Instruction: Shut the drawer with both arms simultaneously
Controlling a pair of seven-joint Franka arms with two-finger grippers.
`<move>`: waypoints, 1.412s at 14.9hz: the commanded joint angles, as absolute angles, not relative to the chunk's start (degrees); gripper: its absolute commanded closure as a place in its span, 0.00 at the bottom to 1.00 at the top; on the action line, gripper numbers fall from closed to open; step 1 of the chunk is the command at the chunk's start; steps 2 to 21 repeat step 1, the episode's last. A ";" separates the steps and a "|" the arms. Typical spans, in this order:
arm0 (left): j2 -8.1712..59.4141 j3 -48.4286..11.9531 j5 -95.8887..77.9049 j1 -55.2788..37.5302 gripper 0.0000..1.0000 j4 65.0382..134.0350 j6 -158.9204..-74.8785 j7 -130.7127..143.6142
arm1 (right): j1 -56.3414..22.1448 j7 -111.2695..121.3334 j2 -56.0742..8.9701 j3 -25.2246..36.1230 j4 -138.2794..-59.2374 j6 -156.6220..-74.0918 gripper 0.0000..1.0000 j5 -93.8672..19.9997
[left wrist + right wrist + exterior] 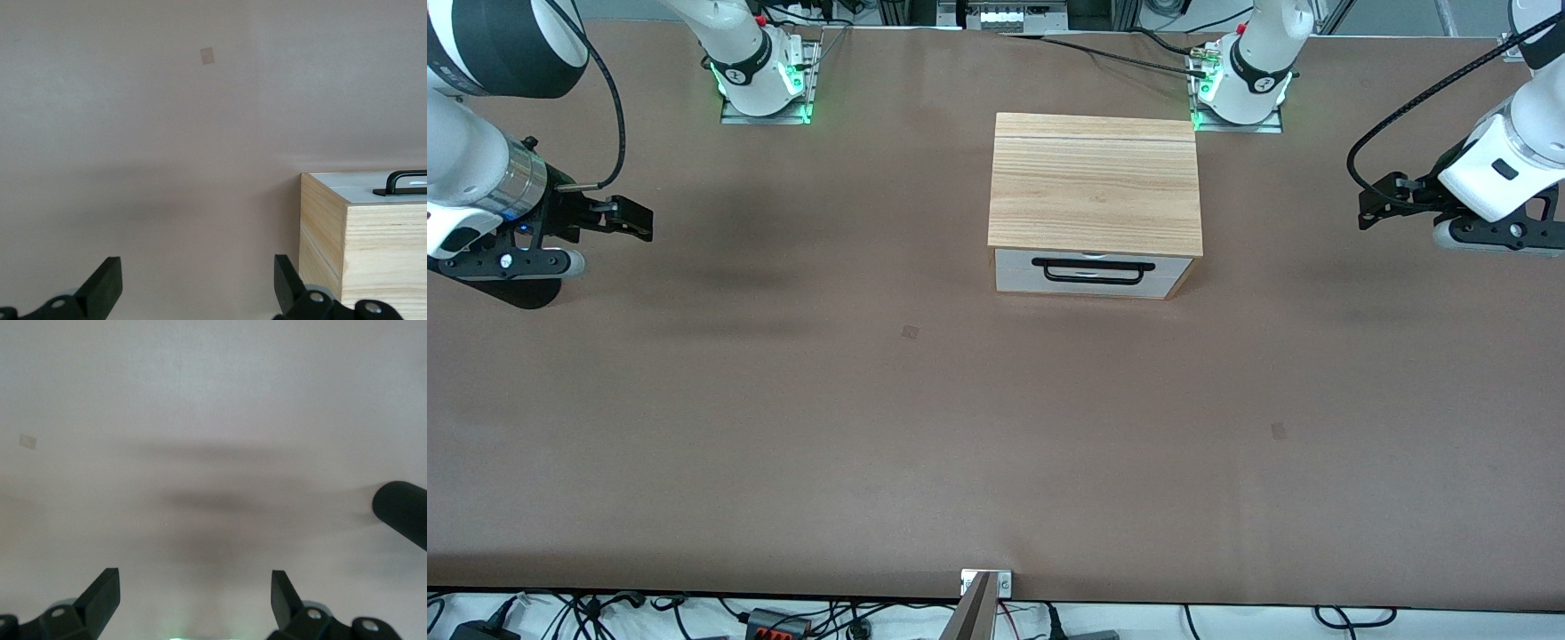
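The drawer point(1092, 271) is seen pushed into the wooden cabinet point(1095, 185) on the table point(871, 427). The left gripper point(1375, 210) and right gripper point(633, 220) are held over the table's ends, well apart from the cabinet, with fingers spread wide.

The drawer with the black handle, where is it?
In the front view the drawer sits in the light-wood cabinet mid-table, its white front facing the camera, between the open left gripper and open right gripper.

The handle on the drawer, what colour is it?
Black. The handle shows best in the front view, against the drawer's white front.
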State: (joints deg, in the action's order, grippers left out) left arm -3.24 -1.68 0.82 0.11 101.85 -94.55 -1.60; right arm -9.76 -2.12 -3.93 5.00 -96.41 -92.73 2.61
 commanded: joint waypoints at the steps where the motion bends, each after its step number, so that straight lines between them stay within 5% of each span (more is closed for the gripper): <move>1: -3.25 -1.93 -0.26 0.44 0.00 100.37 -93.43 -1.85 | -8.61 -2.81 1.47 4.13 -104.56 -101.65 0.00 2.46; 21: -3.25 -1.93 -0.26 0.44 0.00 100.37 -93.43 -1.85 | -8.61 -2.81 1.47 4.13 -104.56 -101.65 0.00 2.46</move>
